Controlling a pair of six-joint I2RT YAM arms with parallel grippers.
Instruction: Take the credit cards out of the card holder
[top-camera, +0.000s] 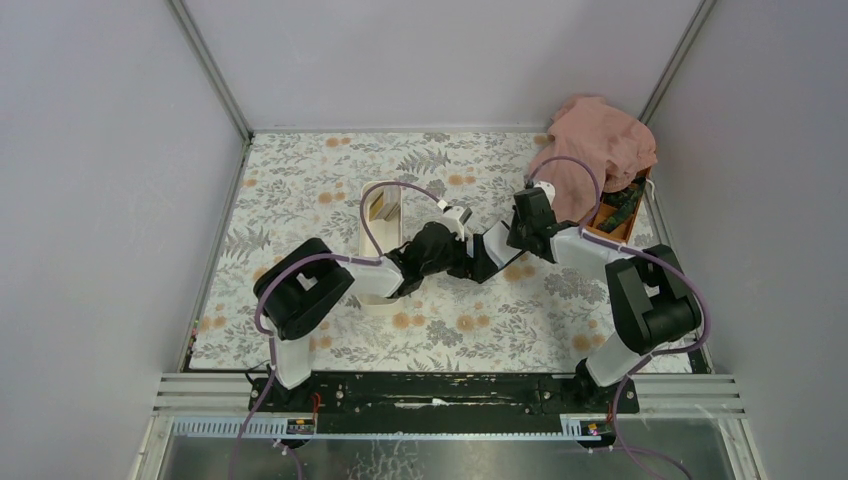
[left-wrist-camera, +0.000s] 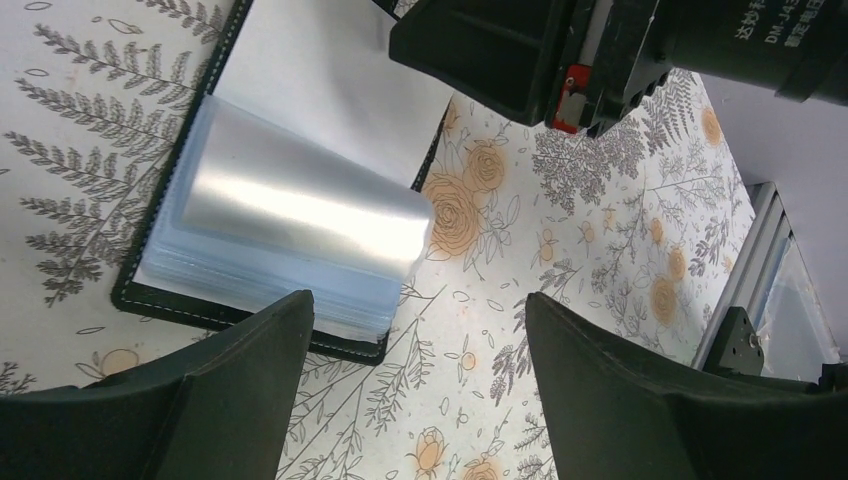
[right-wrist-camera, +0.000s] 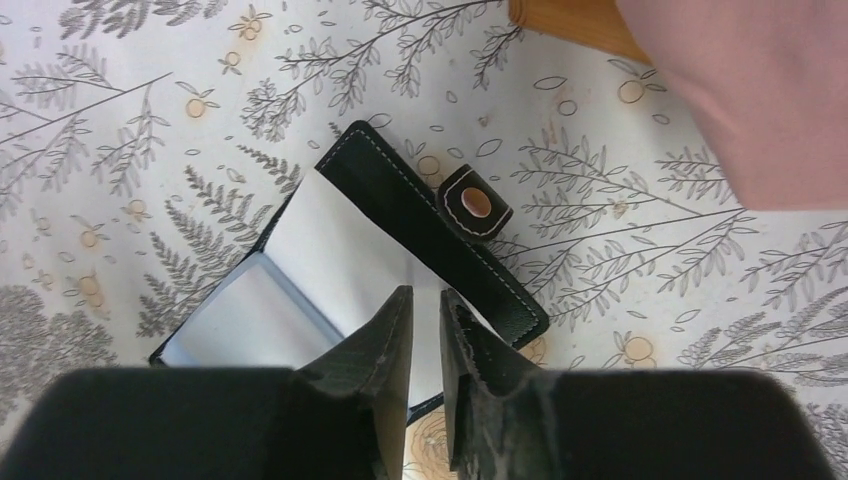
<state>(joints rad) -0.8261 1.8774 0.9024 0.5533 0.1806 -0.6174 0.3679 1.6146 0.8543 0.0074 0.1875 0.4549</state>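
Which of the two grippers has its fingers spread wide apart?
The left gripper: a wide gap separates its fingers, while the right gripper has fingers standing nearly together.

1. The card holder (right-wrist-camera: 430, 215) is lying open and flat on the floral table (right-wrist-camera: 150, 120), showing black covers with pale stitching.
2. Its clear sleeves (left-wrist-camera: 300, 215) are arching upward, glossy.
3. Its snap tab (right-wrist-camera: 475, 203) is sticking outward.

We note a black card holder (right-wrist-camera: 420, 215) (white stitching along its edge), a pink cloth (top-camera: 600, 140), and a grey-fern, orange-blossom print on the table (top-camera: 330, 170).
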